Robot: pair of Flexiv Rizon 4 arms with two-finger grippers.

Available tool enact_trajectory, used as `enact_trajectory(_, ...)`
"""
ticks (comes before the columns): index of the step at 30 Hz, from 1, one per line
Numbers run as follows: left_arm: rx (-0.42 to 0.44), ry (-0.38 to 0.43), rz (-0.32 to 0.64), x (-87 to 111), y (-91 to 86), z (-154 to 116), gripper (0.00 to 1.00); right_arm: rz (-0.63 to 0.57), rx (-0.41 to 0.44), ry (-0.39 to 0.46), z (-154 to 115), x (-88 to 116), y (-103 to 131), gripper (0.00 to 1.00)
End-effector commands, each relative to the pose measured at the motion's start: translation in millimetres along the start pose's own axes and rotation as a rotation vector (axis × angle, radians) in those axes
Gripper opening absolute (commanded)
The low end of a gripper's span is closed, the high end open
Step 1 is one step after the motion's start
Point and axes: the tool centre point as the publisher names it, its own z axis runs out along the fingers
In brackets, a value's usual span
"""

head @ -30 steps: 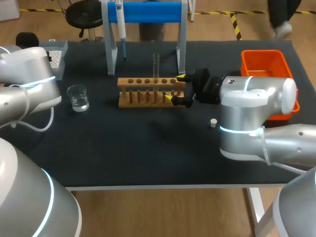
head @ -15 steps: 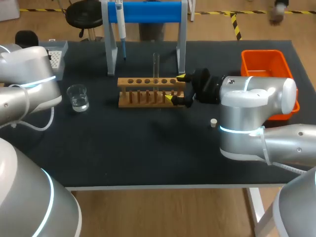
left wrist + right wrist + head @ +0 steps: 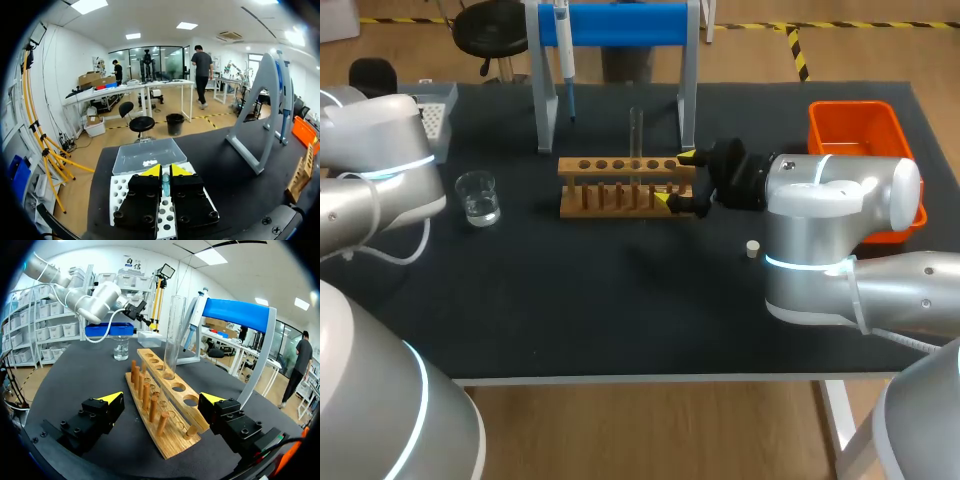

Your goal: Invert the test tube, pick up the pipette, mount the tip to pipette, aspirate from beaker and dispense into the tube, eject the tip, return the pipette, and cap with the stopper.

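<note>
A clear test tube point(image 3: 636, 135) stands upright in the wooden rack point(image 3: 620, 186); in the right wrist view the tube point(image 3: 174, 330) rises from a middle hole of the rack point(image 3: 165, 410). My right gripper point(image 3: 681, 180) is open, its fingers on either side of the rack's right end, and the right wrist view shows that gripper point(image 3: 162, 399) wide apart without touching it. The pipette point(image 3: 563, 50) hangs on the blue stand. My left gripper point(image 3: 162, 170) is shut above the white tip box point(image 3: 120, 192); a small bluish piece shows in its slit. The beaker point(image 3: 478, 197) holds water. A stopper point(image 3: 752, 248) lies on the mat.
The blue stand point(image 3: 620, 25) straddles the back of the table behind the rack. An orange bin point(image 3: 860, 135) sits at the far right. The tip box point(image 3: 438, 115) is at the back left corner, beside my left arm.
</note>
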Motion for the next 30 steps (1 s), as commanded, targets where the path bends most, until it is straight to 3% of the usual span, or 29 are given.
enact_trajectory(1, 0.009, -0.009, 0.004, 1.0, -1.3, -3.4, 0.00, 0.000, -0.001, -0.002, 0.2, 0.6, -0.6, 1.00)
enact_trajectory(21, 0.050, -0.083, 0.030, -1.7, -22.7, -19.7, 0.00, 0.000, -0.001, -0.002, 0.2, 0.6, -0.6, 1.00)
enact_trajectory(26, 0.049, -0.047, 0.050, 2.3, -29.8, -26.5, 0.00, 0.000, -0.001, -0.002, 0.2, 0.6, -0.6, 1.00)
enact_trajectory(30, 0.039, 0.035, 0.090, 10.3, -38.3, -39.1, 0.00, 0.000, -0.001, -0.002, 0.2, 0.6, -0.6, 1.00)
